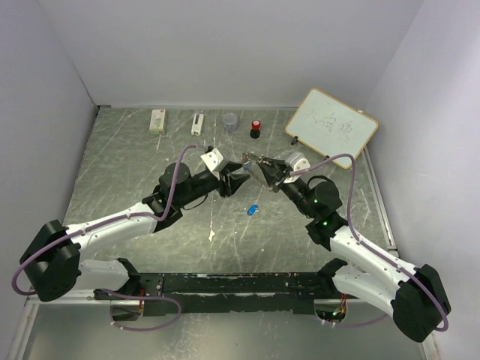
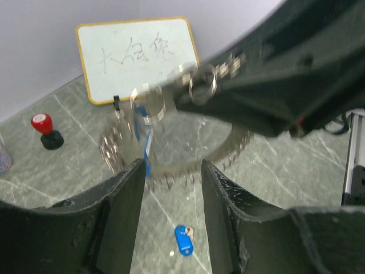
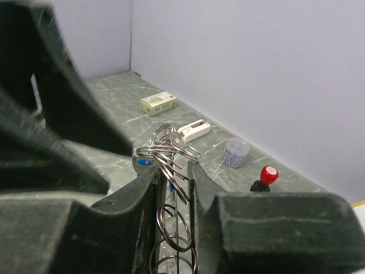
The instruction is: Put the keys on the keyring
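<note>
Right gripper (image 3: 173,178) clamped on round grey fringed metal keyring (image 2: 109,149). Left gripper (image 2: 171,174) jaws apart, just beside keyring. Small oval blue key (image 2: 183,240) lies loose near keyring.

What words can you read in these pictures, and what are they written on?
"大白兔": handwritten in thin marker on the whiteboard; the strokes are loose, so this is my best reading.
White-and-green box: it has print on its label, but it is too small to read.
Blue key lying on the table: no writing can be made out on it.
Nothing else shows any text.
</note>
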